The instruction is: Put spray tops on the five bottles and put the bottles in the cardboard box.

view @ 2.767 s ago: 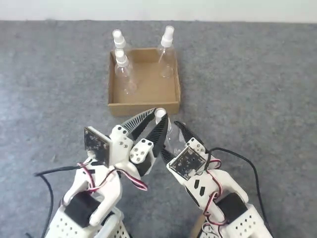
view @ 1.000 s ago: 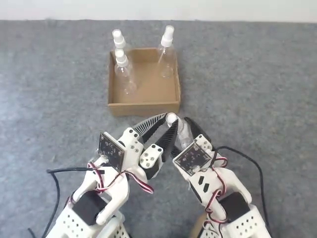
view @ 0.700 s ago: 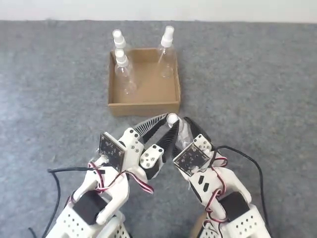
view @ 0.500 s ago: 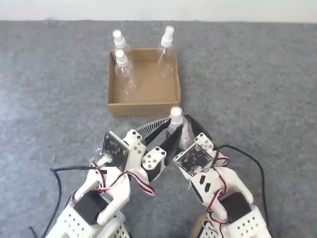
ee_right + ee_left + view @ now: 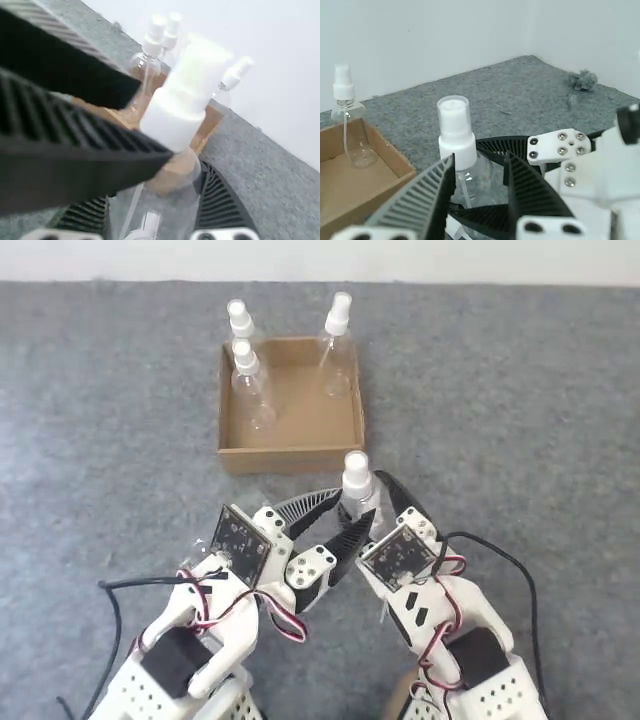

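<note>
Grey carpet (image 5: 520, 390). Left wrist view: left fingers (image 5: 425, 200) apart; right wrist view: right fingers (image 5: 220, 197) clamp bottle (image 5: 180, 105).

1. The high view looks steeply down from behind the arms at the grey carpeted table (image 5: 520, 390) and the open brown cardboard box (image 5: 290, 457).
2. The left wrist view faces level, close to the clear plastic bottle with a white spray top (image 5: 455, 132).
3. The right wrist view sits nearer that bottle; all views share it and the box.

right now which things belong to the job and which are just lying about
Job: held bottle with its spray top; three topped bottles at the cardboard box.
Lying about: fluff clump on the grey carpet.
</note>
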Robot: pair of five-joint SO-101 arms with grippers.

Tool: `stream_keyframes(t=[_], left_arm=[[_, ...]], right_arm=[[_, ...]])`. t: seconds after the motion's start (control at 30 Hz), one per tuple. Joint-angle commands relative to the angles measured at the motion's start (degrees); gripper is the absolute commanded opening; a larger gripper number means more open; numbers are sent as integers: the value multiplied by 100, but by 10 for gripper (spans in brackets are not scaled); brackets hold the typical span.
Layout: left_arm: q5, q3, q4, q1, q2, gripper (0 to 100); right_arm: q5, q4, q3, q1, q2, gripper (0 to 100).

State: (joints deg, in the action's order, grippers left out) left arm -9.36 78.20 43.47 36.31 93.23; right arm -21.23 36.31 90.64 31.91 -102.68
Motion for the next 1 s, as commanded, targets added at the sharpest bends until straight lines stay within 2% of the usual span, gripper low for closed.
stream_keyframes(t=[0.0, 0.3, 0.63, 0.77, 0.97], left_arm=[[53, -382, 35, -26, 70, 148], [18, -629, 44, -448, 79, 148], [0, -681, 18, -422, 70, 170], [-299, -673, 9, -422, 70, 182], [-334, -620, -149, -422, 44, 182]], right_arm=[[62, -31, -431, -180, -145, 22], [62, 13, -404, -145, -145, 20], [0, 22, -264, 286, -145, 21], [0, 22, -264, 286, -145, 22], [0, 31, -264, 295, -145, 22]])
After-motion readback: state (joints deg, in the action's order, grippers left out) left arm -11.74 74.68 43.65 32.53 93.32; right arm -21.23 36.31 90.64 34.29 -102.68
